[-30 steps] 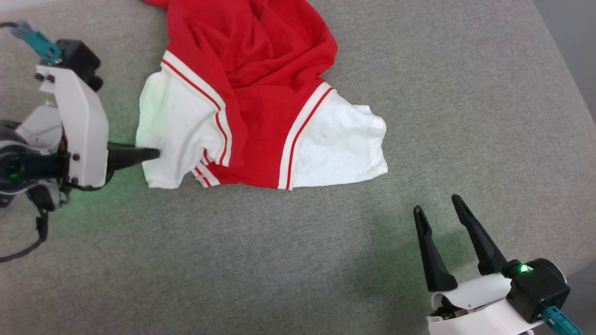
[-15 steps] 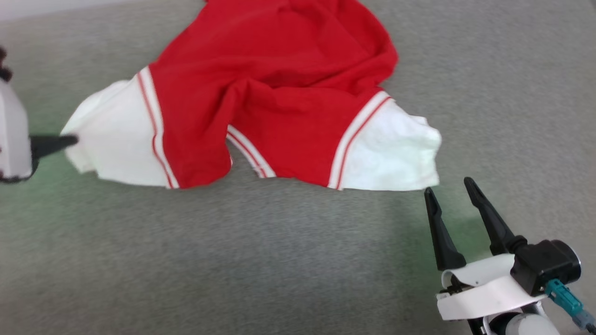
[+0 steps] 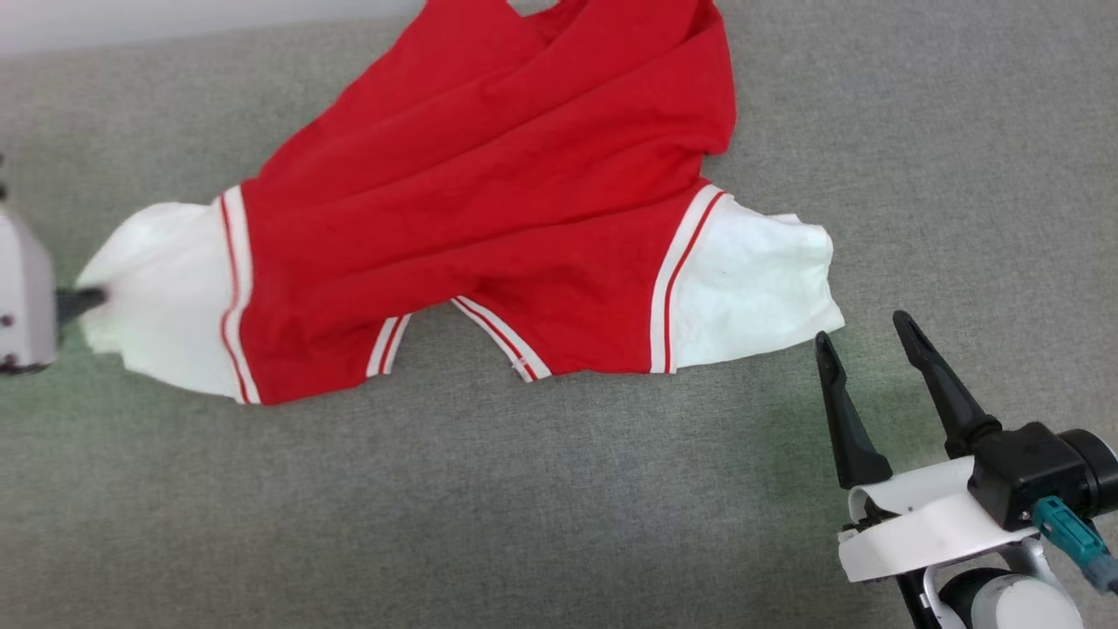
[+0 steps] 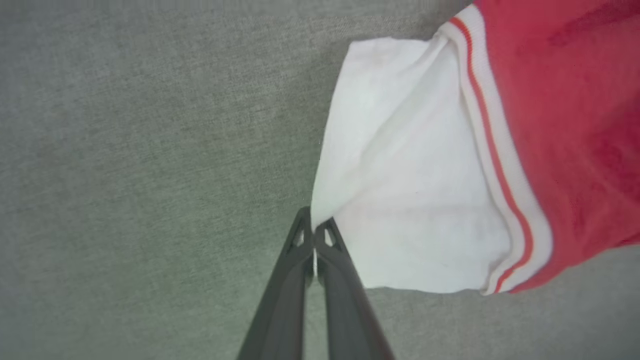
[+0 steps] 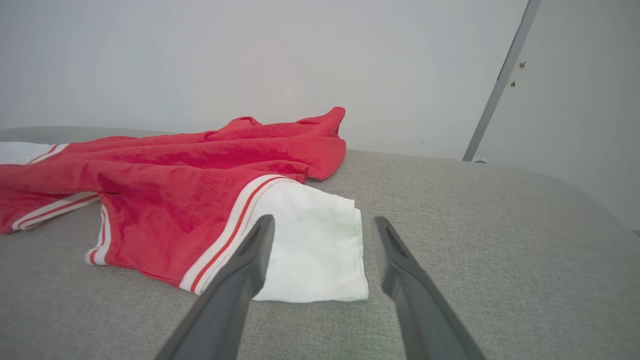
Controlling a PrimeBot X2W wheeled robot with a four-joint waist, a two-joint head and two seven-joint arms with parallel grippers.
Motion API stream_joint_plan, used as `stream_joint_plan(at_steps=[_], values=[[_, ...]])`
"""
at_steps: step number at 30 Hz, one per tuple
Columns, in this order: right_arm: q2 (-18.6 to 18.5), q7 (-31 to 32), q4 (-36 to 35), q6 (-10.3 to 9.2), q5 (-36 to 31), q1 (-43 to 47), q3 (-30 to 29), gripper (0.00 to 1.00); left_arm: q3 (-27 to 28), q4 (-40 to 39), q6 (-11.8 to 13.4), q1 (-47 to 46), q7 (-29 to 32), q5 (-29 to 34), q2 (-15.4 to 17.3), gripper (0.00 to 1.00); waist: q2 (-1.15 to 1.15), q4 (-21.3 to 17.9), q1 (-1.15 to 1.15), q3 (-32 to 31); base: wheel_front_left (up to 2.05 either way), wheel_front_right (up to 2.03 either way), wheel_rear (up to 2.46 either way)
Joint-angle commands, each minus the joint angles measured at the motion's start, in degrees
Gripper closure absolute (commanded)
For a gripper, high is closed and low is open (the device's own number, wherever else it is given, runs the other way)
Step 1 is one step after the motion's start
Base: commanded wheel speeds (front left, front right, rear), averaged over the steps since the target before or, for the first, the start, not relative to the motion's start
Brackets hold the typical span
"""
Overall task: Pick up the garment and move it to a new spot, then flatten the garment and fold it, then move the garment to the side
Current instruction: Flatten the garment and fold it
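A red garment (image 3: 515, 192) with white sleeves edged in red and white stripes lies rumpled on the grey table (image 3: 524, 524). At the far left my left gripper (image 3: 87, 299) is shut on the edge of the left white sleeve (image 3: 162, 297); the left wrist view shows the gripper (image 4: 315, 230) pinching the sleeve (image 4: 410, 190) at its corner. My right gripper (image 3: 865, 336) stands open just below and right of the right white sleeve (image 3: 755, 279), apart from it. Seen from the right wrist, the right gripper (image 5: 322, 225) points at that sleeve (image 5: 315, 240), nothing between the fingers.
The grey fabric surface (image 5: 500, 250) extends around the garment, with open room in front and to the right. A pale wall (image 5: 250, 60) rises behind the table, and a grey upright strip (image 5: 495, 85) runs along it at the right.
The head camera has shifted. My left gripper has pulled the left sleeve out leftward, so the garment now lies more spread and stretched. The right gripper stays open near the right sleeve.
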Motion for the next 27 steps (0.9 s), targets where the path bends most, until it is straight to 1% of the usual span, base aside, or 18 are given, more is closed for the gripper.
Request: stream_joint_plan(at_steps=[1,2,3,4,6,8,10,11,13,15,17,19,21,23,24,25,27], values=[[0.0,0.6,-0.4,-0.10,-0.6,0.2,-0.1,0.00,0.5,0.5,-0.2,0.5,-1.4,-0.5,-0.8,0.89,0.00,0.5,0.00,-0.6,0.00,0.00,0.00],[0.1,1.3,-0.6,-0.10,-1.2,0.1,0.0,0.00,1.0,1.0,-0.2,0.7,-2.6,-0.8,-1.3,0.60,0.00,0.7,0.00,-0.9,0.00,0.00,0.00],[0.1,2.1,-0.7,-0.10,-2.1,-0.1,0.3,0.00,1.0,1.3,-0.2,1.1,-3.6,-0.9,-1.6,0.11,0.00,1.0,0.00,-1.2,0.00,0.00,0.00],[0.1,3.0,-0.8,-0.10,-3.1,-0.5,0.6,0.00,1.0,0.8,-0.2,1.5,-4.7,-0.6,-1.8,0.00,0.00,1.3,0.00,-1.6,0.00,0.00,0.00],[0.1,5.1,-0.8,-0.10,-5.1,-1.3,1.3,0.00,1.4,0.0,-0.2,2.1,-8.2,-0.4,-1.7,0.00,0.00,1.9,0.00,-2.5,0.00,0.00,0.00],[0.0,7.7,-0.4,-0.10,-7.6,-2.0,2.4,0.00,1.3,-1.8,-0.2,3.3,-12.9,0.9,-1.3,0.00,0.00,2.7,0.00,-3.4,0.00,0.00,0.00],[-0.6,10.3,0.5,-0.10,-9.4,-3.3,4.4,0.00,3.1,-3.3,-0.2,5.6,-19.4,-1.1,-1.0,0.00,0.00,3.3,0.00,-4.2,0.00,0.00,0.00],[-1.5,11.5,1.1,-0.10,-9.4,-3.9,5.1,0.00,3.6,-4.4,-0.2,6.8,-22.9,-1.1,-0.9,0.00,0.00,3.8,0.00,-4.6,0.00,0.00,0.00],[-4.7,14.4,2.5,-0.10,-9.3,-5.4,7.3,0.00,4.5,-5.9,-0.2,9.8,-30.1,-1.2,-0.2,0.00,0.00,4.8,0.00,-5.3,0.00,0.00,0.00],[-8.1,17.8,4.0,-0.10,-7.7,-6.3,10.4,0.00,4.2,-7.0,-0.1,13.1,-36.4,0.0,-0.4,0.00,0.00,6.3,0.00,-5.9,0.00,0.00,0.00],[-12.8,21.3,4.8,-0.10,-4.5,-7.6,14.6,0.00,4.6,-7.6,-0.1,16.2,-42.2,-0.4,-1.2,0.00,0.00,7.7,0.00,-6.2,0.00,0.00,0.00],[-18.0,25.1,5.2,-0.10,-1.0,-9.2,18.2,0.00,4.5,-8.1,-0.1,18.9,-47.3,0.9,-1.5,0.00,0.00,9.1,0.00,-6.3,0.00,0.00,0.00],[-22.8,28.5,4.8,-0.10,2.5,-10.8,21.5,0.00,5.2,-8.5,-0.2,21.1,-50.4,1.2,-2.5,0.00,0.00,10.5,0.00,-6.3,0.00,0.00,0.00],[-26.7,31.4,3.9,-0.10,6.3,-12.7,23.5,0.00,6.7,-8.8,0.7,22.5,-51.9,3.9,-3.0,0.00,0.00,11.7,0.00,-5.9,0.00,0.00,0.00],[-28.7,32.7,3.5,-0.10,7.6,-13.6,24.2,0.00,8.3,-9.2,1.2,23.3,-52.1,4.9,-3.7,0.00,0.00,12.4,0.00,-5.7,0.00,0.00,0.00],[-30.5,33.9,3.0,-0.10,9.2,-14.5,25.0,0.00,11.3,-10.1,1.9,23.5,-52.2,7.4,-4.4,0.00,0.00,13.1,0.00,-5.5,0.00,0.00,0.00],[-33.1,35.8,1.9,-0.10,11.9,-16.2,26.0,0.00,17.8,-12.2,3.5,26.7,-52.2,12.8,-6.2,0.00,0.00,14.4,0.00,-4.9,0.00,0.00,0.00]])
